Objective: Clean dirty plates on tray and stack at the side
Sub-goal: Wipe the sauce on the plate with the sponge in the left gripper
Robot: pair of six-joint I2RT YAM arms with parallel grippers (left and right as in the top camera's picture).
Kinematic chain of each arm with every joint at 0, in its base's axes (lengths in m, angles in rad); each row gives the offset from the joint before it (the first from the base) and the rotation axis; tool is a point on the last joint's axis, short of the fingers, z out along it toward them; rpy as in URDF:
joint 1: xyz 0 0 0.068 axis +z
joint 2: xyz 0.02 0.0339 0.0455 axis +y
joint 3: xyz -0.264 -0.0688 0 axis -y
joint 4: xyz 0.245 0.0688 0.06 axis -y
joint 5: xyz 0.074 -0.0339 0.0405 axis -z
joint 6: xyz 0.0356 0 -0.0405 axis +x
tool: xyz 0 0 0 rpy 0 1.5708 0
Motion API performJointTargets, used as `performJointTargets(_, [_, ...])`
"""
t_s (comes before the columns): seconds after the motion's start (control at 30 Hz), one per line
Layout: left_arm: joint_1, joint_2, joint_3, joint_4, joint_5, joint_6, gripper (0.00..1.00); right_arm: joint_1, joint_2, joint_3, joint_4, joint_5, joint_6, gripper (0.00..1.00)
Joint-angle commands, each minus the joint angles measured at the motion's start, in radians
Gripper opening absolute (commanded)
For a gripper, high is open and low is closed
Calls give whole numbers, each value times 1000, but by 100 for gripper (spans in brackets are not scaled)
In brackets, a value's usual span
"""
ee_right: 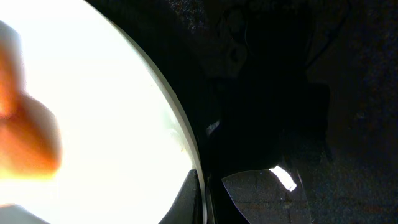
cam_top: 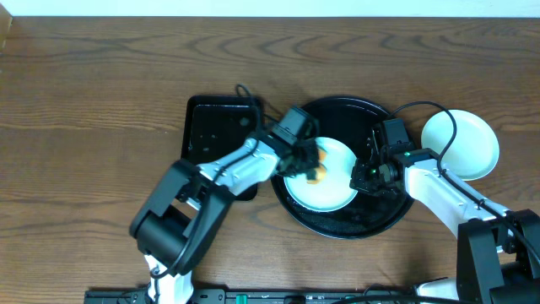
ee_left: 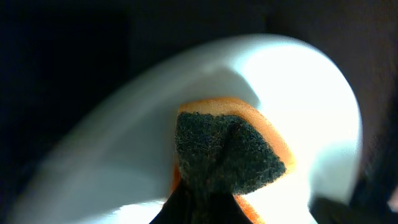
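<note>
A pale plate (cam_top: pixel 325 196) lies in the round black tray (cam_top: pixel 354 103). My left gripper (cam_top: pixel 310 160) is shut on an orange sponge with a dark scrub face (cam_top: pixel 317 171) and presses it onto the plate's middle. In the left wrist view the sponge (ee_left: pixel 224 149) sits on the bright plate (ee_left: pixel 298 81), above my fingers (ee_left: pixel 199 208). My right gripper (cam_top: pixel 361 177) is shut on the plate's right rim. In the right wrist view its fingers (ee_right: pixel 202 199) straddle the rim of the plate (ee_right: pixel 93 93), with the tray (ee_right: pixel 280 93) beside it. Another pale plate (cam_top: pixel 460 143) rests on the table right of the tray.
A rectangular black tray (cam_top: pixel 211 127) lies directly left of the round tray, under my left arm. Cables run over both arms. Brown wooden table (cam_top: pixel 84 101) surrounds everything.
</note>
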State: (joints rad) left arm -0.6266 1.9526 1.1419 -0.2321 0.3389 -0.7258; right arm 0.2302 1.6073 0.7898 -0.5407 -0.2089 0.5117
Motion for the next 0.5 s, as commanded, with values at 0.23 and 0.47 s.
performJointTargets(0.23, [112,-21,3,-61,-264,203,8,7,3,-8,-20,25,-5,1])
performJointTargets(0.47, [109,-204,3,-167,-488,240,8,6,3,-8,-19,25,-5,1])
